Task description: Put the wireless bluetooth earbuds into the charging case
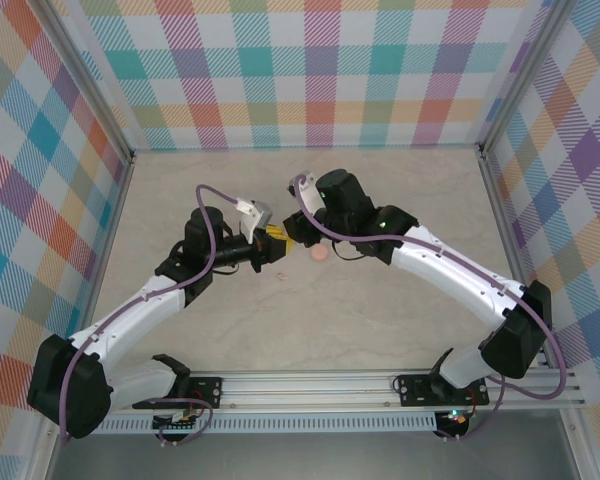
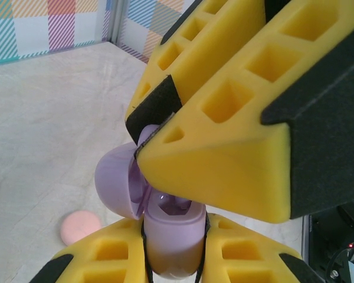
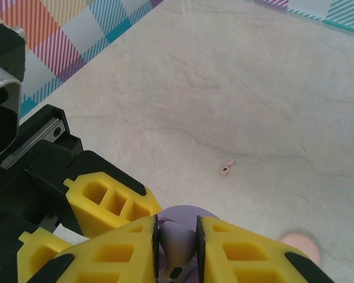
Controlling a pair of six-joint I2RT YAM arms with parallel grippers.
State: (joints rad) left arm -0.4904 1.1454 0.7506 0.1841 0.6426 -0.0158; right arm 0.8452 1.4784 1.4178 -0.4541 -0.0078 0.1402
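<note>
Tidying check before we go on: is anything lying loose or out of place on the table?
Yes. A tiny pink earbud lies alone on the table, away from the case clamped in the left gripper. The right gripper holds a purple earbud over it. A pink disc also sits loose.

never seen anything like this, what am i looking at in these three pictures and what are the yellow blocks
These are two robot arms bolted to a table. The wide picture looks down from above. The other two come from a camera on each wrist, so the yellow blocks are the grippers' own fingers. The left gripper is shut on an open purple charging case. The right gripper pinches a purple earbud close to the case's opening. On the table lie a pink round disc and a tiny pink earbud.
</note>
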